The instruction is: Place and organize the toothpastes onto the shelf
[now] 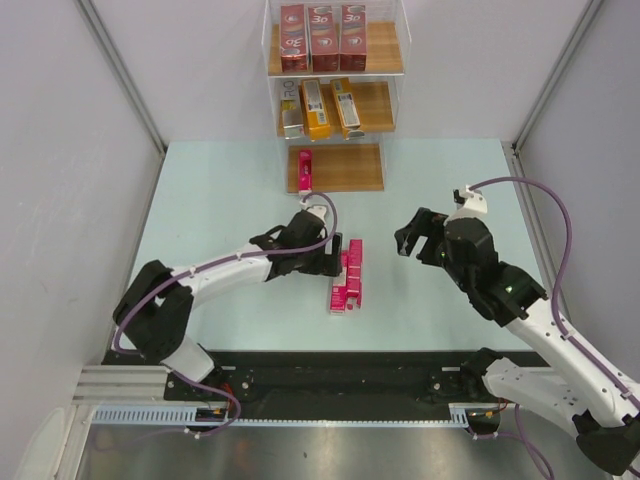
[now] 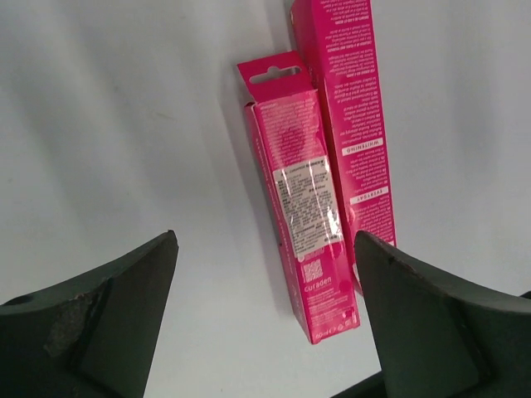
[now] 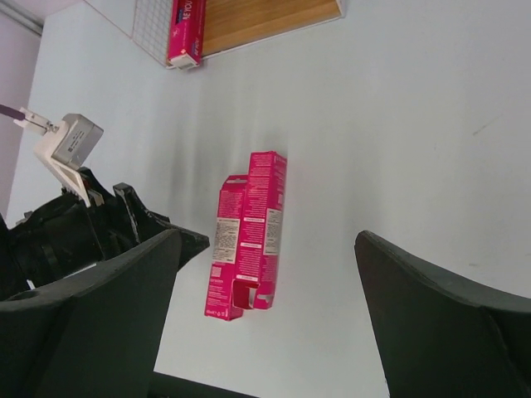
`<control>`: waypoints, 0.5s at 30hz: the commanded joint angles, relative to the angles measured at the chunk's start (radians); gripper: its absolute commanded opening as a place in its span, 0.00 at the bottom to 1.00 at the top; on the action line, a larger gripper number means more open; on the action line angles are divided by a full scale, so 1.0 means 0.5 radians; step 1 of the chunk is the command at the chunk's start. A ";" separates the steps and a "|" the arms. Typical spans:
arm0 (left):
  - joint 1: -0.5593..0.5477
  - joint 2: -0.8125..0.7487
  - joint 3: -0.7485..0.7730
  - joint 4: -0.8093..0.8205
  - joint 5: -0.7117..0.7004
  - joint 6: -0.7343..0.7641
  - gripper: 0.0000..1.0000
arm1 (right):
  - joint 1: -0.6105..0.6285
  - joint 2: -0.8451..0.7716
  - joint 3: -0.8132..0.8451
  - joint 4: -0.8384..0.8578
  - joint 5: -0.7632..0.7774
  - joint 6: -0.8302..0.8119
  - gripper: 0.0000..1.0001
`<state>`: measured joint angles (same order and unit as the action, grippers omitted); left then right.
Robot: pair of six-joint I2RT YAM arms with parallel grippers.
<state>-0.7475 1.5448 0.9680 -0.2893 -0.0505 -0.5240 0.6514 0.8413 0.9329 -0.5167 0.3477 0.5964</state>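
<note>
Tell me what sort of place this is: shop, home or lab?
Most likely a lab test cell, not a real shop: plain white partition walls enclose a pale table, two robot arms are bolted at its near edge, and a small stepped shelf holds toothpaste cartons.

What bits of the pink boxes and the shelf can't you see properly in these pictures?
- Left wrist view: the longer pink box runs off the top edge, and a dark finger hides its near end.
- Right wrist view: the shelf is cut by the top edge. Only its bottom board and the end of one pink box show.
- Top view: the edge cuts off the shelf's top, and the writing on the grey box is too small to read.
</note>
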 commanded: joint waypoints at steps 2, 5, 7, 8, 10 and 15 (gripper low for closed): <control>-0.042 0.156 0.196 0.057 -0.114 -0.011 0.89 | -0.042 -0.001 -0.010 -0.025 -0.002 -0.049 0.92; -0.054 0.263 0.270 0.036 -0.129 -0.004 0.86 | -0.060 -0.008 -0.013 -0.022 -0.023 -0.061 0.92; -0.060 0.319 0.316 0.005 -0.166 -0.017 0.81 | -0.082 -0.020 -0.013 -0.028 -0.036 -0.067 0.92; -0.060 0.368 0.331 -0.007 -0.178 -0.032 0.79 | -0.085 -0.023 -0.013 -0.031 -0.039 -0.073 0.92; -0.060 0.411 0.371 -0.029 -0.193 -0.038 0.76 | -0.115 -0.032 -0.013 -0.031 -0.051 -0.082 0.93; -0.067 0.521 0.399 -0.001 -0.154 -0.035 0.72 | -0.161 -0.038 -0.019 -0.034 -0.097 -0.101 0.93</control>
<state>-0.7727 1.7767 1.1236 -0.3016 -0.1234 -0.5274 0.5877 0.8417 0.9295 -0.5308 0.3172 0.5716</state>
